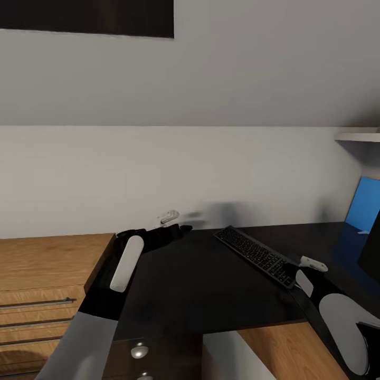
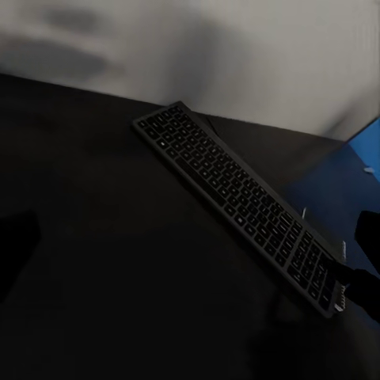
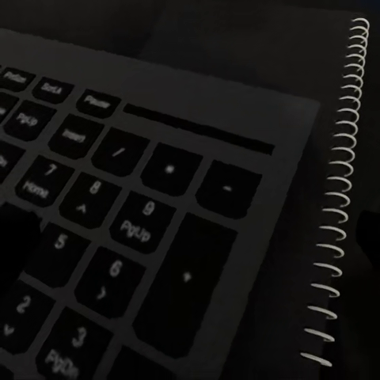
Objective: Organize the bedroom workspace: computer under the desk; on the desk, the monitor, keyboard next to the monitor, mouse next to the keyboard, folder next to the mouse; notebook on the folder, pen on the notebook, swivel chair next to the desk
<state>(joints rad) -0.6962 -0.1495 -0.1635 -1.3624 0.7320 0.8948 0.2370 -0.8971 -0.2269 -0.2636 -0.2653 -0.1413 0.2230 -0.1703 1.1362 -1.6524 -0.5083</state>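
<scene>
The black keyboard [image 1: 256,255] lies slantwise on the black desk [image 1: 195,301]. Its number-pad end [image 3: 134,237] sits right under my right gripper [image 1: 291,271], whose dark fingers stand apart at either side of the right wrist view, open. The wire spiral of a dark notebook [image 3: 339,194] lies against that end of the keyboard. My left gripper [image 1: 183,228] hovers open over the desk's back left, and its camera looks along the keyboard [image 2: 237,198]. A bright blue flat thing, apparently the folder [image 1: 364,203], stands at the far right. A light-grey box, likely the computer [image 1: 229,359], shows below the desk front.
A wooden chest [image 1: 42,264] with long bar handles adjoins the desk on the left. Round silver knobs [image 1: 139,351] mark the desk drawers. A black shape [image 1: 371,248] overlaps the blue thing at the right edge. A white shelf [image 1: 359,136] juts from the wall above.
</scene>
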